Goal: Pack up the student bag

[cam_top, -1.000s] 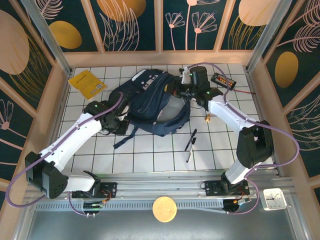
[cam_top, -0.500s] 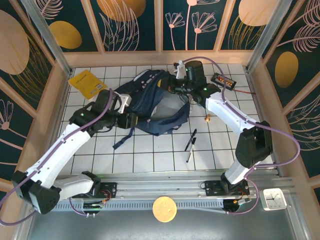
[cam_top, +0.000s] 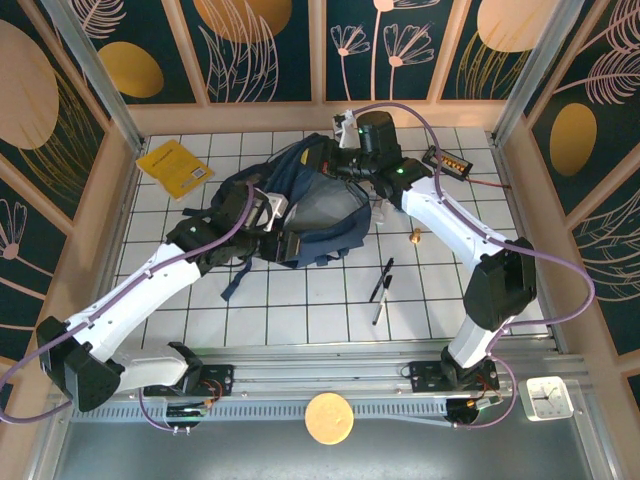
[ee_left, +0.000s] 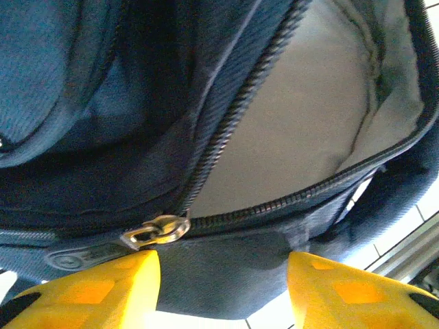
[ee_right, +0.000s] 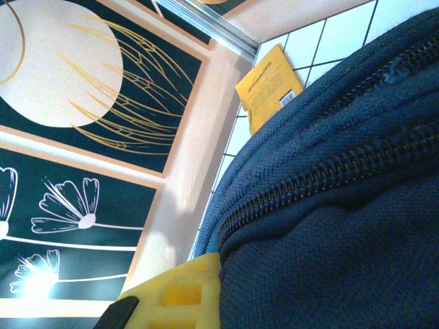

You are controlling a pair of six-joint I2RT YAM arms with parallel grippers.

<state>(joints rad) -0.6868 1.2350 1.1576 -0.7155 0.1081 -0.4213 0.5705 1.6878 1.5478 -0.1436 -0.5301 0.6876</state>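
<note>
Student bag (cam_top: 300,180) open, grey lining (ee_left: 302,116) apparently bare

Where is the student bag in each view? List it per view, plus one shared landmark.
Top external: student bag, far centre of the white tiled table.
Left wrist: upper frame, zipper mouth open.
Right wrist: lower right.
Landmark: the table's tiles.

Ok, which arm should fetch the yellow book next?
Left. The left gripper is open and free at the bag, and the book lies on its side. The right gripper is shut on the bag's far rim, probably holding it open.
</note>
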